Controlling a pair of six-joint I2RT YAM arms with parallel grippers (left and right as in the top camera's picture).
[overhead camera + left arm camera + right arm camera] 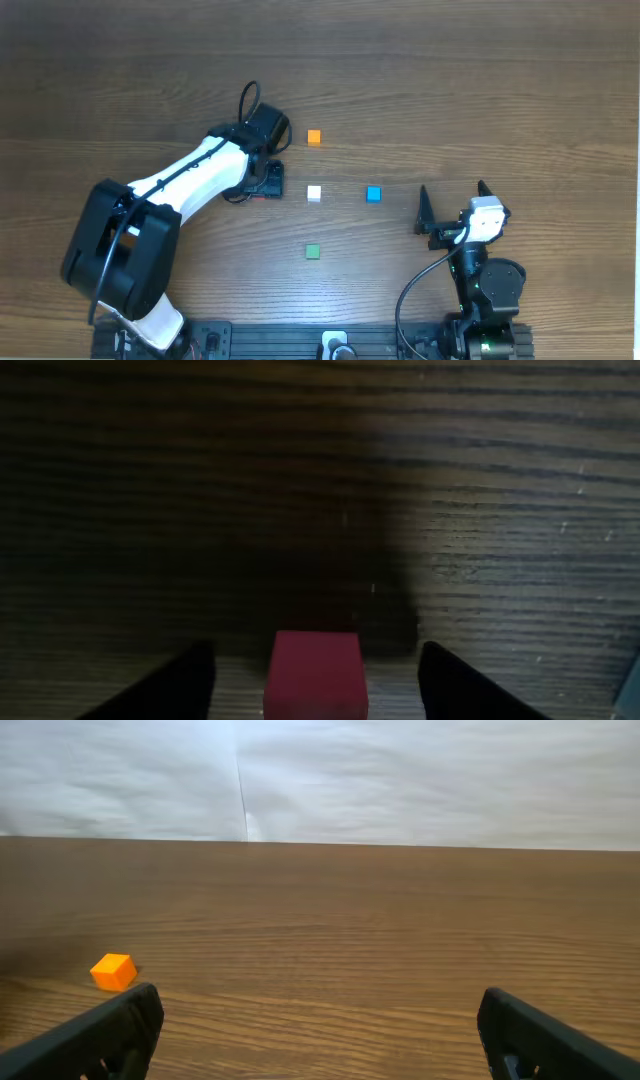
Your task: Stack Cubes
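Observation:
A red cube [316, 674] sits on the wooden table between the fingers of my left gripper [317, 652], which is open and low over it, with a gap on each side. In the top view the left gripper [271, 183] is left of the white cube [314, 193]. An orange cube [314, 137] lies farther back, a blue cube [373, 194] to the right of the white one, and a green cube [312, 252] nearer the front. My right gripper [452, 193] is open and holds nothing, right of the blue cube. The orange cube [113, 971] also appears in the right wrist view.
The wooden table [480, 90] stretches bare behind and to both sides of the cubes. A white wall [400, 780] stands beyond the table's far edge. The left arm's cable [247, 100] loops up behind its wrist.

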